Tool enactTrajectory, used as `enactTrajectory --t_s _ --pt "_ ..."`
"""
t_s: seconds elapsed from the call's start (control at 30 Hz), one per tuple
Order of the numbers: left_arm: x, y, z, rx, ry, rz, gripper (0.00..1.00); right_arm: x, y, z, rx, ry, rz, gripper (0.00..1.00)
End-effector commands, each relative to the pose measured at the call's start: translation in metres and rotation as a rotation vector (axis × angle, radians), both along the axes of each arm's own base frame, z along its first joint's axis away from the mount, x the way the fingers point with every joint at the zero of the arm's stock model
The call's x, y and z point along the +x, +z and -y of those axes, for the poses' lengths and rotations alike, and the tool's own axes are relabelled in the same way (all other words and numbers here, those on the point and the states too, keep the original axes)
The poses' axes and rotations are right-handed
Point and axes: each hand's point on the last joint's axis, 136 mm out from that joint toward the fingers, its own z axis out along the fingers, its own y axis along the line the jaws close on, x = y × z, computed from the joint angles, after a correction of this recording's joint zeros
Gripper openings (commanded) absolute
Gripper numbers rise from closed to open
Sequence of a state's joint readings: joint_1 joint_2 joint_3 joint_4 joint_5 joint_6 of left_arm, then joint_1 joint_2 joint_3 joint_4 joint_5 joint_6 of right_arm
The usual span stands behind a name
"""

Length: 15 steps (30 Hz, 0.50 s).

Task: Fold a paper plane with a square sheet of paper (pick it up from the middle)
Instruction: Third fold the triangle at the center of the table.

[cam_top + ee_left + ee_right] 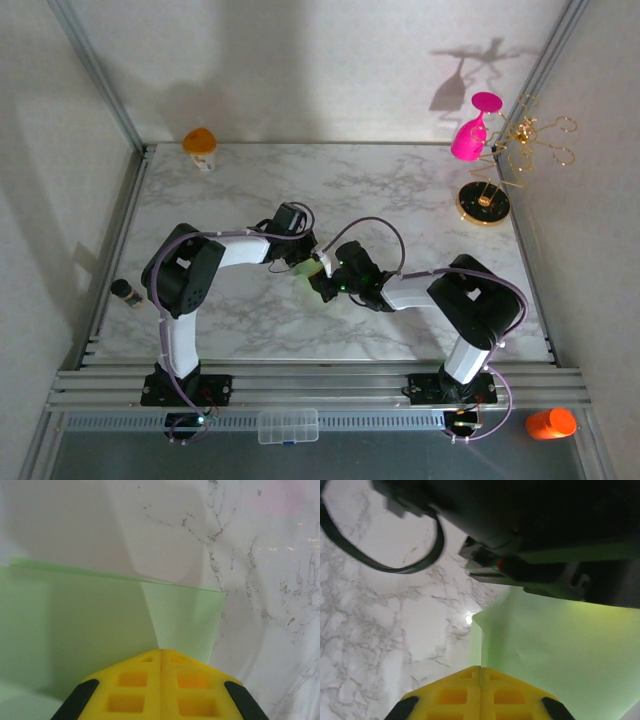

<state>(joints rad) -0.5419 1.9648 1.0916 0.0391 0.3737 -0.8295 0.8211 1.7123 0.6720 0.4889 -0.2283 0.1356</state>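
Note:
The square sheet of paper [304, 273], pale green, hangs bent between both grippers over the middle of the marble table [400, 190]. My left gripper [161, 651] has its yellow fingers [132, 680] pressed together, and the paper [95, 625] runs out of their seam with a crease. My right gripper [480, 668] is likewise shut, a paper edge [555, 645] rising from between its fingers [512, 695]. In the top view the left gripper [316, 262] and right gripper [326, 286] nearly touch each other. No paper plane shape has formed.
A gold round stand [484, 203] with a pink glass [470, 135] hanging from it stands at the back right. An orange-capped bottle [201, 147] is at the back left, a small dark bottle [126, 292] at the left edge. The left arm's dark body [535, 525] looms close over the right wrist.

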Motion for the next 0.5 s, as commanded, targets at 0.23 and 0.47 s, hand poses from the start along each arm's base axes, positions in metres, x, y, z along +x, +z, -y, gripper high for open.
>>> enactTrajectory --t_s 0.23,0.47 --pt "-0.021 -0.026 -0.008 0.074 -0.023 -0.098 0.04 0.012 -0.013 0.013 -0.034 -0.119 -0.069 0.06" --pt "-0.020 -0.026 -0.008 0.073 -0.018 -0.096 0.04 0.013 -0.016 0.019 -0.030 -0.169 -0.081 0.06"
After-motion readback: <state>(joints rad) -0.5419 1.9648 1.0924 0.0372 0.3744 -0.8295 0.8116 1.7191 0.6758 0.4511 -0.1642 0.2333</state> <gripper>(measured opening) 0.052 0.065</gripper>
